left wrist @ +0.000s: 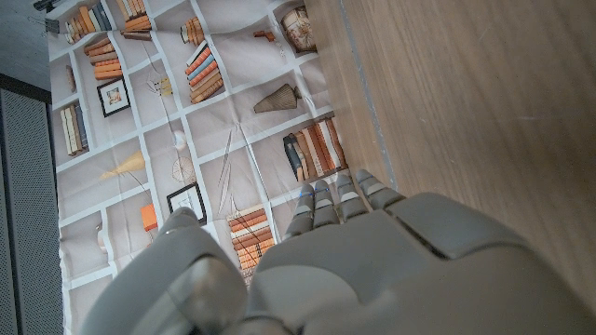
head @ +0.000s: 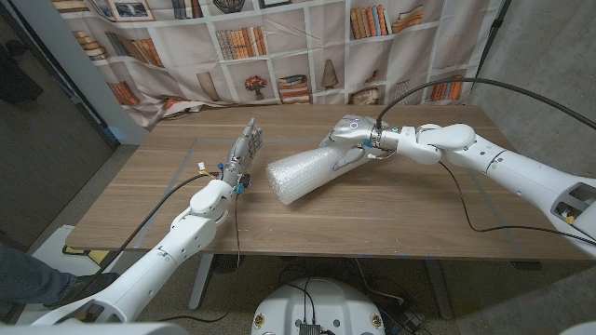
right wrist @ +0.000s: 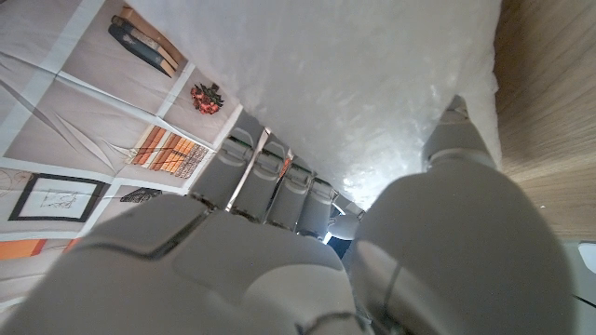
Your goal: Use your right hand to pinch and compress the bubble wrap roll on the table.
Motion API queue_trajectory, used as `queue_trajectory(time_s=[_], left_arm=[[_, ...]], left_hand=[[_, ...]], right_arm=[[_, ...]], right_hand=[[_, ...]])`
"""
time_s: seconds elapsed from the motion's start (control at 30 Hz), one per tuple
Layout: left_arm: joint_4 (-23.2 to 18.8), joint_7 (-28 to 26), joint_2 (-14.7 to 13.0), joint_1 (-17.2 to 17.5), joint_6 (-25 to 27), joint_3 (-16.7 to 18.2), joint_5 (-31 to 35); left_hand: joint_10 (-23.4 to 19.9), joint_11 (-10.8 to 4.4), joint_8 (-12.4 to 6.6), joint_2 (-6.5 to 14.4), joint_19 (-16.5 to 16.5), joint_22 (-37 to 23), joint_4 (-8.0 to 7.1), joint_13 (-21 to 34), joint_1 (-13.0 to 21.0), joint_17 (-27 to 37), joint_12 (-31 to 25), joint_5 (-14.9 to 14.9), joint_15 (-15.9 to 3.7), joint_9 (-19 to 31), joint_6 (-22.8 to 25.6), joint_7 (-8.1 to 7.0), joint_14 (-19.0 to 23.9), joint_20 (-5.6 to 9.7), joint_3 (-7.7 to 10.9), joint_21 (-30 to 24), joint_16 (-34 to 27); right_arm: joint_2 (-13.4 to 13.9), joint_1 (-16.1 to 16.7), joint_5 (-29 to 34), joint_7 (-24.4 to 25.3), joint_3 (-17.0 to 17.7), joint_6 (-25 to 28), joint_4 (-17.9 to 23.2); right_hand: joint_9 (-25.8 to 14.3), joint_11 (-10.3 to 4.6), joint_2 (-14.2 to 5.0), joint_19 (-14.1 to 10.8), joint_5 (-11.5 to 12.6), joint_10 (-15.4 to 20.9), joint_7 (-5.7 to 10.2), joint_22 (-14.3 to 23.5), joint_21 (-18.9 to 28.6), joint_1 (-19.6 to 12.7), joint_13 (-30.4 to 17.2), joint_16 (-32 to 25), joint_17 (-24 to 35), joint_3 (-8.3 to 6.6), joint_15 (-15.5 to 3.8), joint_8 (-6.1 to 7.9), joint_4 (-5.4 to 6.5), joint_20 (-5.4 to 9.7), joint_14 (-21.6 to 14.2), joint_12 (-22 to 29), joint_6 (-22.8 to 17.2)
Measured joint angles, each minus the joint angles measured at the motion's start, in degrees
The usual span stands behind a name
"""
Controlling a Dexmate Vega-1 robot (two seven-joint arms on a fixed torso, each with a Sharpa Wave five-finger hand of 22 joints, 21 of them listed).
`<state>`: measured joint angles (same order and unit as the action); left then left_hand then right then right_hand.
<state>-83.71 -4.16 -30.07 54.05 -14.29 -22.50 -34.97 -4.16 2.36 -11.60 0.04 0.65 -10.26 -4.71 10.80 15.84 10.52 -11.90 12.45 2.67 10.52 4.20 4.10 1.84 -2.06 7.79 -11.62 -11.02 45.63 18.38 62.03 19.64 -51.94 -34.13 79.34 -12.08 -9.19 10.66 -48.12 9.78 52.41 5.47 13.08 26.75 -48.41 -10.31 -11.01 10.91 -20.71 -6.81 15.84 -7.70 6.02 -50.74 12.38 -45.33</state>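
Note:
A white bubble wrap roll [head: 307, 171] lies on its side across the middle of the wooden table [head: 391, 219], its far end toward the back right. My right hand [head: 352, 137] grips that far end, fingers over the top and thumb against the near side. In the right wrist view the roll [right wrist: 372, 84] fills the space between my right hand's fingers [right wrist: 270, 177] and thumb. My left hand [head: 244, 154] stands upright to the left of the roll, fingers straight and apart from it, holding nothing. The left wrist view shows my left hand [left wrist: 354, 270] from behind against the bookshelf-print backdrop, with bare table to the right.
A bookshelf-print backdrop [head: 279, 46] hangs behind the table. Black cables [head: 466, 209] trail from the right arm over the table's right side, and another cable [head: 182, 195] runs along the left arm. The near part of the table is bare wood.

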Motion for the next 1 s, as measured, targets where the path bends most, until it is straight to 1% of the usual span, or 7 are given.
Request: queue_trajectory(time_s=[0.13, 0.27, 0.53, 0.73, 0.77, 0.87, 1.0], left_arm=[[-0.23, -0.10, -0.03, 0.13, 0.03, 0.00, 0.02], [-0.47, -0.10, -0.06, 0.35, 0.03, -0.01, 0.02], [-0.83, -0.58, -0.11, 0.70, 0.14, 0.00, 0.07], [-1.04, -0.74, -0.13, 0.95, 0.16, 0.01, 0.09], [-1.09, -0.77, -0.14, 0.99, 0.16, 0.01, 0.09], [-1.13, -0.84, -0.14, 1.05, 0.16, 0.01, 0.09], [-1.23, -0.88, -0.15, 1.14, 0.21, 0.02, 0.09]], left_hand=[[0.00, 0.00, 0.00, 0.00, 0.00, 0.00, 0.04, 0.00, 0.00, 0.00, 0.00, 0.00, 0.00, 0.00, 0.00, 0.00, 0.00, 0.00, -0.04, 0.00, 0.00], [0.00, 0.00, 0.00, 0.00, 0.00, 0.00, 0.04, 0.00, 0.00, 0.00, 0.00, 0.00, 0.00, 0.00, 0.00, 0.00, 0.00, 0.00, -0.04, 0.00, 0.00], [0.00, 0.00, 0.00, 0.00, 0.00, 0.00, 0.04, 0.00, 0.00, 0.00, 0.00, 0.00, 0.00, 0.00, 0.00, 0.00, 0.00, 0.00, -0.03, 0.00, 0.00], [0.00, 0.00, 0.00, 0.15, 0.00, 0.00, 0.04, 0.00, 0.15, -0.14, 0.00, 0.00, 0.00, 0.00, 0.00, 0.00, 0.00, 0.00, -0.03, 0.00, 0.00], [0.00, 0.00, 0.00, 0.15, 0.00, 0.00, 0.04, 0.00, 0.15, -0.14, 0.00, 0.00, 0.00, 0.00, 0.00, 0.00, 0.00, 0.00, -0.03, 0.00, 0.00], [0.00, 0.00, 0.00, 0.15, 0.00, 0.00, 0.05, 0.00, 0.15, -0.13, 0.00, 0.00, 0.00, 0.00, 0.00, 0.00, 0.00, 0.00, -0.03, 0.00, 0.00], [0.00, 0.00, 0.00, 0.15, 0.00, 0.00, 0.05, 0.00, 0.15, -0.13, 0.00, 0.00, 0.00, 0.00, 0.00, 0.00, 0.00, 0.00, -0.03, 0.00, 0.00]], right_arm=[[0.16, 0.05, 0.03, -0.14, 0.11, -0.01, 0.17], [0.16, 0.05, -0.15, -0.56, 0.11, -0.35, 0.17], [0.10, 0.05, -1.67, -1.64, 0.64, -1.21, -0.23], [-0.25, 0.06, -3.19, -2.61, 1.05, -1.86, -0.85], [-0.32, 0.07, -3.33, -2.75, 1.09, -1.93, -0.96], [-0.44, 0.07, -3.45, -2.88, 1.19, -1.97, -1.15], [-0.52, 0.11, -3.50, -3.01, 1.25, -1.97, -1.23]], right_hand=[[-0.03, -0.33, -0.01, 0.28, 0.00, 0.06, 1.13, -0.33, 0.00, 0.01, 0.00, 0.00, 0.00, 0.82, 0.23, -0.84, 0.52, -0.29, 0.53, -0.31, -0.49], [-0.04, -0.34, -0.35, 0.38, -0.01, -0.24, 1.34, -0.69, 0.00, 0.35, 0.01, 0.00, 0.01, 1.85, 0.27, -1.49, 1.20, -0.19, 1.11, -0.64, -0.30], [0.27, 0.28, -1.40, 0.70, -0.02, -1.05, 1.44, -1.10, 0.00, 1.40, 0.01, 0.04, 0.17, 2.78, 0.68, -2.03, 1.85, -0.47, 2.12, -0.95, -0.20], [0.27, 0.87, -1.94, 1.87, -0.03, -2.31, 1.84, -1.60, -0.02, 1.90, -0.01, 0.43, 0.16, 3.41, 1.31, -2.86, 2.15, -0.54, 3.99, -1.16, 0.20], [0.27, 0.68, -2.74, 2.02, -0.02, -2.67, 1.84, -1.68, -0.26, 1.21, -0.01, 0.43, 0.16, 3.50, 1.39, -3.04, 2.24, -0.58, 4.49, -1.37, 0.20], [0.26, 0.61, -2.98, 2.77, 0.20, -3.62, 2.48, -1.90, -0.56, 1.18, 0.00, 0.66, 0.16, 3.82, 1.70, -3.40, 1.94, -0.72, 5.62, -1.41, 0.84], [0.25, 0.26, -3.14, 3.57, 0.20, -5.20, 3.08, -2.15, -1.14, 1.33, 0.00, 0.66, 0.16, 4.05, 2.10, -3.87, 2.17, -1.08, 7.10, -1.60, 1.44]])
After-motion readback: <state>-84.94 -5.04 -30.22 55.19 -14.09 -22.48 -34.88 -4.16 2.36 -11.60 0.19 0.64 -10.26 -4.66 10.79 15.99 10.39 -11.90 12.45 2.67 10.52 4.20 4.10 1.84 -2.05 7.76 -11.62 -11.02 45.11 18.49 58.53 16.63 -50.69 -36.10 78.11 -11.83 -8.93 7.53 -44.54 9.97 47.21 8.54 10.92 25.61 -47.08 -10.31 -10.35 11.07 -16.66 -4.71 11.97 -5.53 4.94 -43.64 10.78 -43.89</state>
